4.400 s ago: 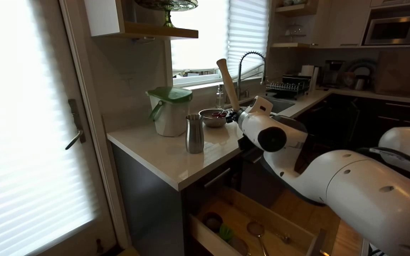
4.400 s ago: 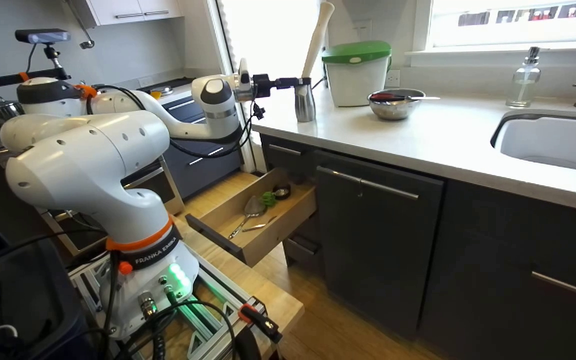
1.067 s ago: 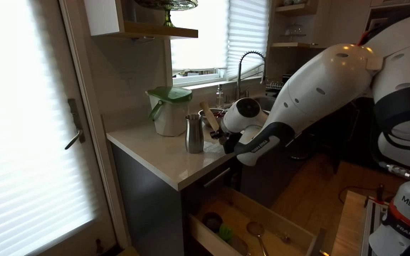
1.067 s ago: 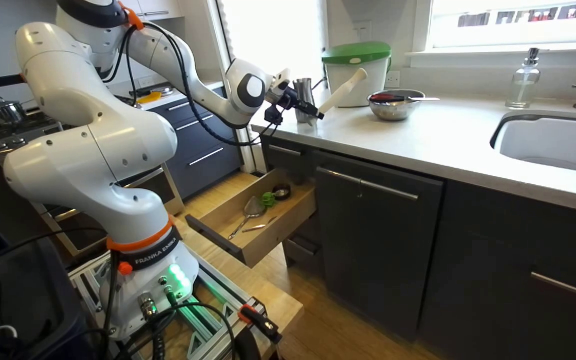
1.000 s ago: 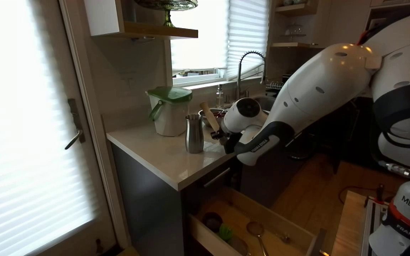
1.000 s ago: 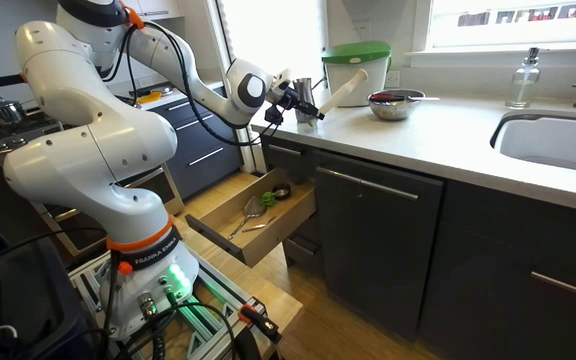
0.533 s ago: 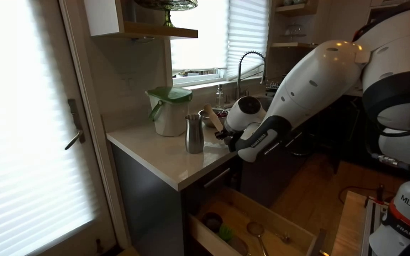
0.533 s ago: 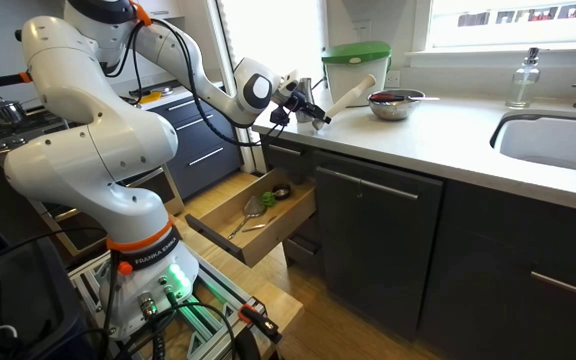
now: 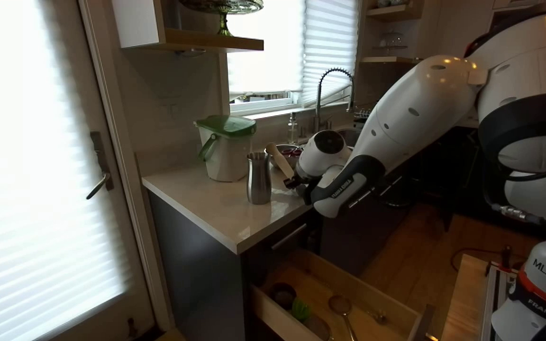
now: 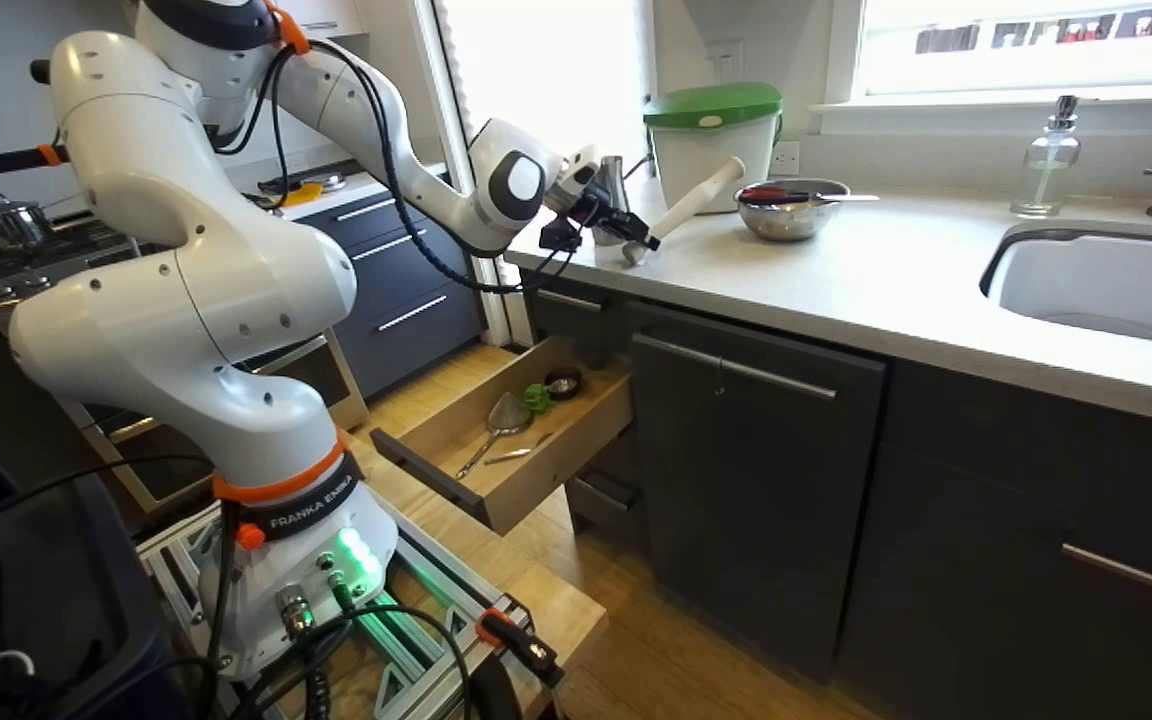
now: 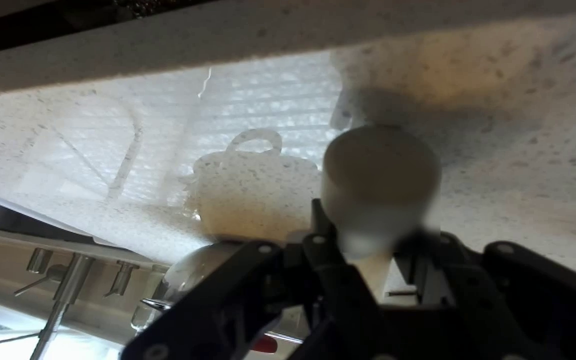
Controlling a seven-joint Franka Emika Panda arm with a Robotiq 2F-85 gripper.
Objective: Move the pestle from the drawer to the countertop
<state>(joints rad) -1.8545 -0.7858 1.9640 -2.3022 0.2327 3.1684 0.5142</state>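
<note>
At the countertop (image 10: 896, 265) you have, I judge, only lowering and release left. The drawer (image 10: 576, 450) stands pulled out, its part done. Your gripper (image 10: 647, 237) is closed around the pestle (image 10: 696, 201), over the countertop. Both exterior views show its tilted length; the wrist view shows rather its blunt end (image 11: 383, 170); whether touching, I cannot tell.

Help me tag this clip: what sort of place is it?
A kitchen, probably in a home: a sink is set into the countertop, a pot sits on a stove, and an open drawer holds a strainer.
</note>
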